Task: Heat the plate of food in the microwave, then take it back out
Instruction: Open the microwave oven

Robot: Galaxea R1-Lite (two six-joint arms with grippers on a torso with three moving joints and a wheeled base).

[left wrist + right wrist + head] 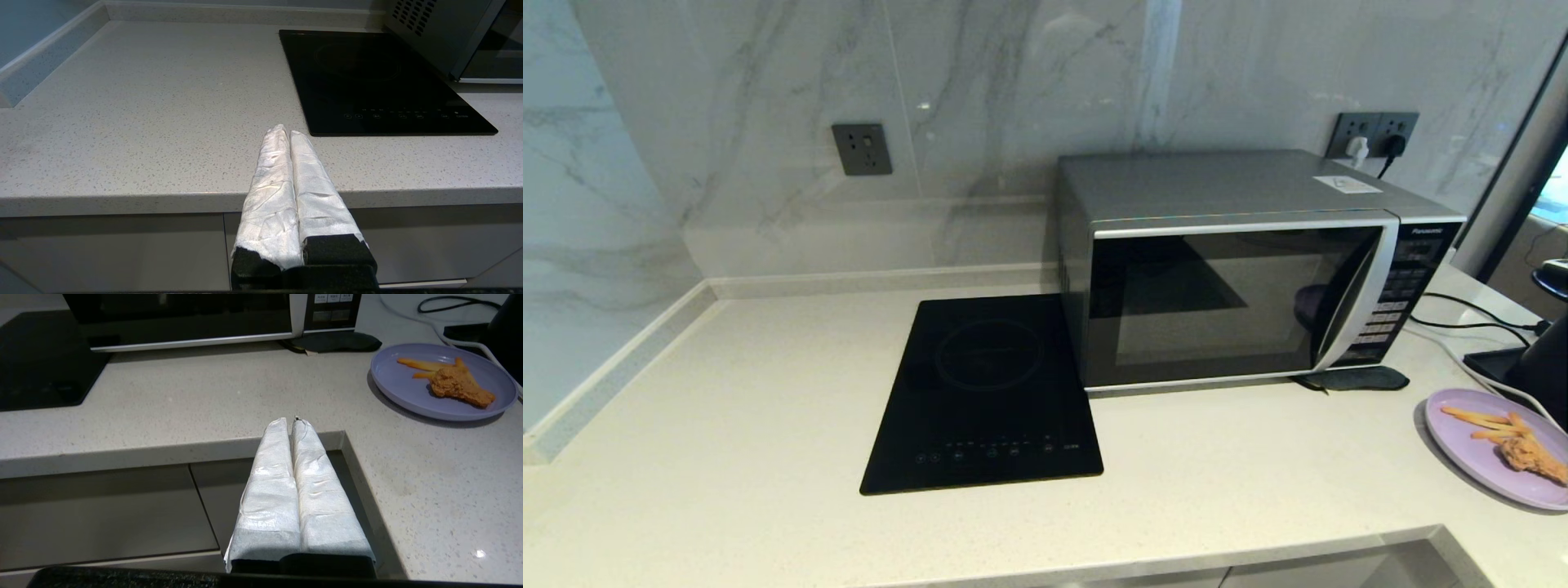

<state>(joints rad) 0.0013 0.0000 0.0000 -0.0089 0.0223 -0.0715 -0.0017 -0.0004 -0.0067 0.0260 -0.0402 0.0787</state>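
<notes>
The silver microwave (1241, 269) stands at the back right of the counter with its dark glass door closed and its curved handle (1356, 294) beside the button panel. The lavender plate of food (1470, 441) lies on the counter at the far right, with fries and a fried chicken piece (457, 386) on it. Neither arm shows in the head view. My left gripper (289, 131) hangs shut in front of the counter's front edge, left of the cooktop. My right gripper (291, 421) is shut too, at the counter's inner corner, short of the plate (408, 386).
A flat black induction cooktop (984, 396) lies left of the microwave. A dark flat pad (1356, 378) sits under the microwave's front right corner. Cables (1470, 322) and a black appliance (1543, 359) crowd the far right behind the plate. The counter's front edge steps inward near the plate.
</notes>
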